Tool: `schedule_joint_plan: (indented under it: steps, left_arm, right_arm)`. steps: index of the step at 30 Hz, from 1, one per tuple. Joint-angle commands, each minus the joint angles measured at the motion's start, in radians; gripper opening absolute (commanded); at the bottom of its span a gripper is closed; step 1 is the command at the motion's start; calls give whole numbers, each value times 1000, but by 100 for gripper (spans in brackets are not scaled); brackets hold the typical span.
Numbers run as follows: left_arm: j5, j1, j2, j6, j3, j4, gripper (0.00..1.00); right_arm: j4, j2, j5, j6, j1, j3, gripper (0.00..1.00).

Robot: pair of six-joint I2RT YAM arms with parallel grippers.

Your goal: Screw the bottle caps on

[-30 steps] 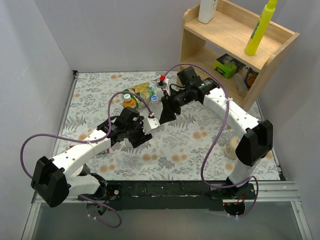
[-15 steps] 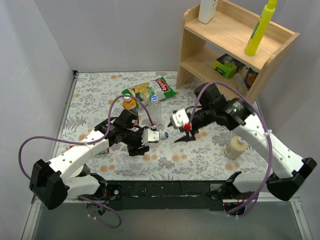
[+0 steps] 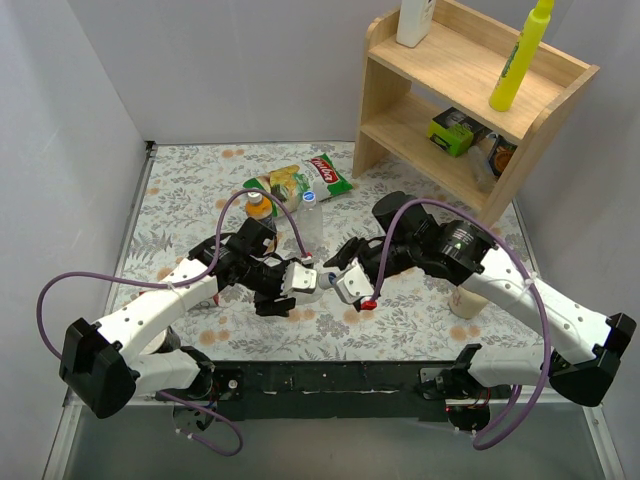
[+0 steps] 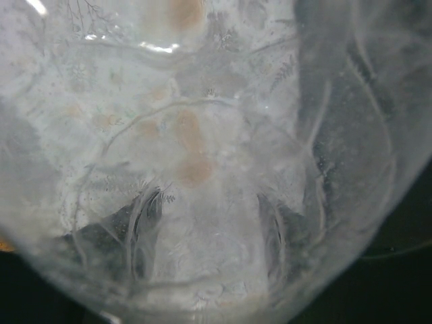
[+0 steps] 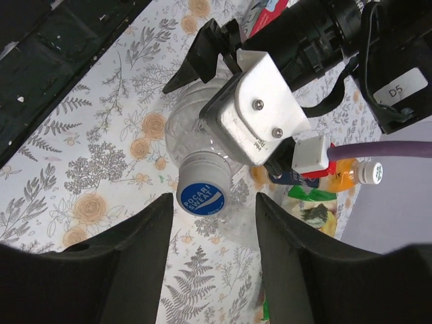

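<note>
My left gripper point(image 3: 292, 280) is shut on a clear bottle point(image 3: 305, 277) and holds it on its side above the table, neck pointing right. In the left wrist view the clear bottle point(image 4: 202, 155) fills the frame, with the dark fingers point(image 4: 145, 223) seen through it. A blue cap point(image 5: 201, 198) sits on its neck. My right gripper point(image 5: 212, 263) is open, one finger on each side just short of the cap, not touching it; it also shows in the top view point(image 3: 333, 275). A second clear bottle point(image 3: 312, 222) with a blue cap stands upright behind. The orange bottle point(image 3: 258, 208) stands with a whitish cap point(image 5: 370, 172).
A snack bag point(image 3: 310, 178) lies at the back of the flowered table point(image 3: 200, 180). A wooden shelf point(image 3: 470, 90) at the back right holds a tall yellow bottle point(image 3: 520, 55) and a green box point(image 3: 455, 130). A cream pump bottle point(image 3: 466, 298) stands by my right arm.
My right arm moved slightly toward the front, still close to the held bottle's cap. My left gripper carried the bottle slightly forward.
</note>
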Motion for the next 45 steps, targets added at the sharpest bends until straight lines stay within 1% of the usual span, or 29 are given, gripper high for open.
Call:
schedule_joint_plan:
  steps: [1, 4, 10, 12, 13, 14, 15, 16, 17, 18, 19, 20, 21, 22, 23, 25, 27, 28, 29, 31, 32, 33, 34, 35, 36, 38, 39, 42, 45]
  left_arm:
    - [52, -3, -8, 0, 38, 14, 0]
    - [56, -3, -10, -5, 38, 18, 0]
    - [48, -3, -20, -5, 27, 37, 0]
    - [46, -3, -23, -9, 23, 47, 0]
    - [31, -3, -26, -15, 17, 69, 0]
    - [16, -3, -34, -31, 11, 95, 0]
    - [-16, -3, -42, -114, 1, 136, 0]
    - [-97, -3, -48, -170, -15, 249, 0]
    - [-151, -3, -54, -222, -22, 302, 0]
    - [-194, -3, -51, -318, -19, 343, 0]
    - [-232, -3, -45, -357, -13, 403, 0]
    - [-310, -3, -34, -403, 0, 428, 0]
    - [-337, -3, -28, -435, 4, 445, 0]
    - [-361, -3, -27, -484, 4, 471, 0]
    - [-400, -3, -23, -502, 1, 480, 0]
    - [-437, -3, -19, -543, -9, 504, 0]
    - [-463, -3, -19, -551, -31, 505, 0]
    - [-463, -3, -22, -557, -38, 500, 0]
    - [-460, -1, -26, -557, -45, 494, 0]
    - [-376, 14, -49, -558, -60, 471, 0]
    - [-318, 51, -60, -545, -65, 457, 0]
    - [-173, 75, -77, -529, -81, 439, 0]
    - [-103, 98, -108, -510, -86, 430, 0]
    - [-40, 140, -126, -468, -94, 423, 0]
    - [26, 152, -141, -447, -98, 422, 0]
    - [127, 160, -168, -414, -100, 422, 0]
    - [155, 160, -168, -385, -95, 413, 0]
    - [230, 160, -136, -365, -60, 385, 0]
    - [281, 160, -99, -342, -26, 350, 0]
  right_arm:
    - [37, 2, -7, -46, 20, 15, 57]
    - [-8, 9, -15, -101, 28, 26, 54]
    - [-63, 31, -9, -127, 35, 41, 38]
    - [-81, 47, -1, -115, 35, 50, 25]
    - [-86, 57, 16, -98, 35, 58, 15]
    - [-85, 87, 25, -4, 34, 68, 2]
    - [-80, 110, 33, 59, 28, 84, 1]
    - [-88, 141, 36, 141, 23, 149, 1]
    - [-89, 211, 28, 229, -1, 185, 1]
    - [-118, 251, 16, 407, -17, 235, 1]
    - [-131, 293, -25, 489, -38, 333, 1]
    - [-132, 367, -27, 585, -75, 378, 1]
    - [-131, 403, -33, 794, -98, 413, 1]
    - [-115, 432, -76, 894, -124, 459, 1]
    - [-93, 471, -94, 1030, -186, 463, 1]
    - [-37, 498, -156, 1278, -240, 452, 1]
    - [-45, 518, -176, 1231, -242, 476, 1]
    - [-43, 523, -203, 1191, -247, 493, 10]
    - [-30, 523, -220, 1165, -268, 530, 31]
    - [-13, 509, -292, 1097, -297, 565, 43]
    - [41, 470, -330, 1030, -335, 569, 55]
    - [87, 436, -379, 1002, -359, 520, 57]
    - [183, 392, -476, 993, -379, 448, 58]
    - [301, 276, -502, 1058, -400, 361, 61]
    - [593, 215, -509, 1088, -403, 164, 64]
    - [798, 103, -506, 1163, -400, 34, 73]
    - [943, 95, -522, 1262, -400, -12, 73]
    - [991, 120, -584, 1350, -382, -46, 73]
    - [1092, 112, -549, 1382, -356, -91, 72]
